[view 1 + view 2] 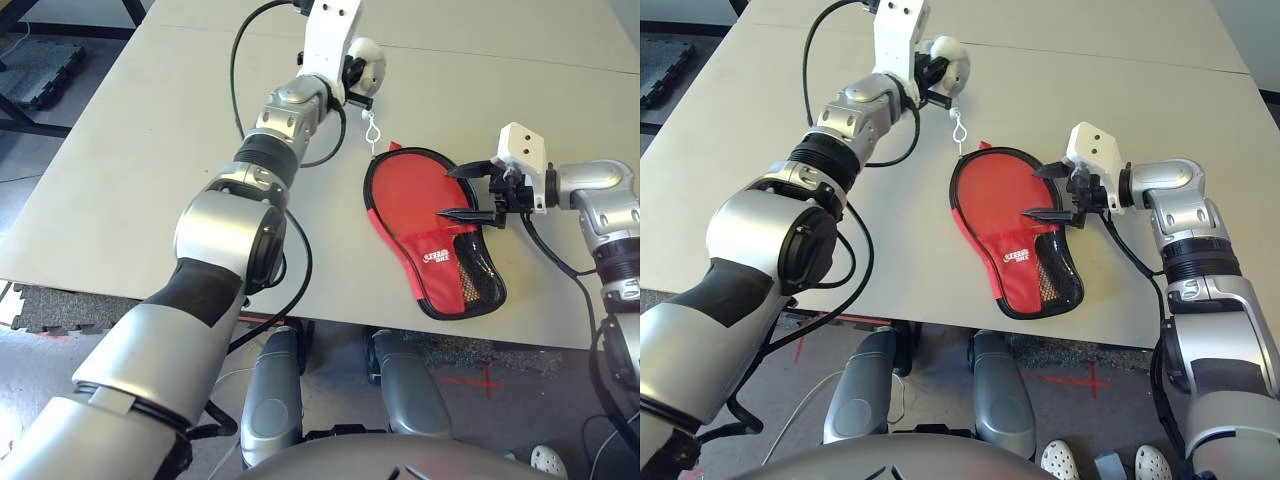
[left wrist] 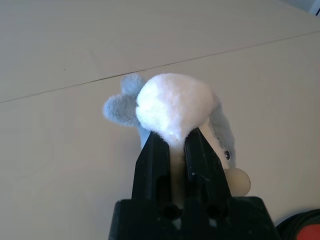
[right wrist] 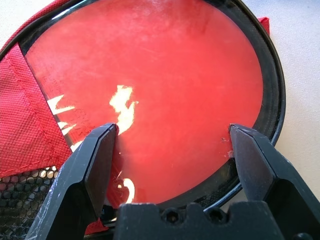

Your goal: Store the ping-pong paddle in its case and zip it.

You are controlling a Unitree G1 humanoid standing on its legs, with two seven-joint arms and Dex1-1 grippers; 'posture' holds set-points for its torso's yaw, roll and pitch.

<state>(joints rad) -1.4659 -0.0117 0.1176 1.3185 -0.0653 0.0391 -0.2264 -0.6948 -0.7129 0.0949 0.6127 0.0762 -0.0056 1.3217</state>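
Evidently, the red case (image 1: pixel 468 262) holds the paddle (image 3: pixel 165 90) behind clear plastic.

Has a pale counter (image 1: pixel 130 200) seamed across its far part; shows grey floor (image 1: pixel 535 385) with red tape (image 1: pixel 487 383) near, pale wall (image 1: pixel 622 18) far right.

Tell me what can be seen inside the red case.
The case shows a glossy, round red face; whether that is a paddle under clear plastic or the case's own panel, I cannot tell. Red fabric and dark mesh hide whatever lies lower.
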